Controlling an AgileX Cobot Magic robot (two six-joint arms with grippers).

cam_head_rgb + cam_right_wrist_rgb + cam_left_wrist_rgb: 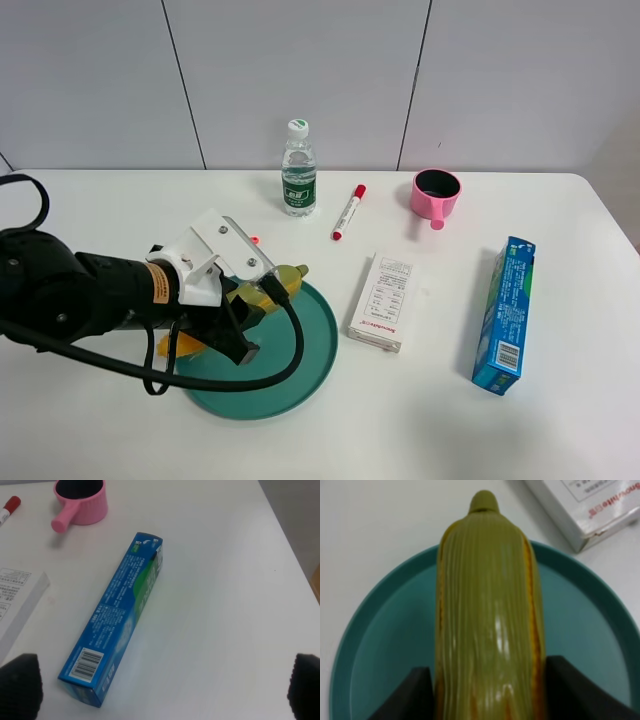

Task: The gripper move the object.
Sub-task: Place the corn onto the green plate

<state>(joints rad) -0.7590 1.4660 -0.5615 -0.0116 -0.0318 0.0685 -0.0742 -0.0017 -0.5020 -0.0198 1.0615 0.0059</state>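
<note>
The left gripper, a dark claw on a black fabric-sleeved arm, is clamping the tapered yellow toy corn cob with yellow-green husk leaves, its jaws pressing on either side of the thick end. The cob is lying lengthwise over the round teal plastic plate (whether it is touching, I cannot tell). The right gripper is hanging wide open above the white table, beside the long blue cardboard carton.

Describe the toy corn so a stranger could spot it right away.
On the white table, find the round teal plate left of the white box. The corn sits over it, gripped by the left tool: the only tapered yellow-green thing there.
</note>
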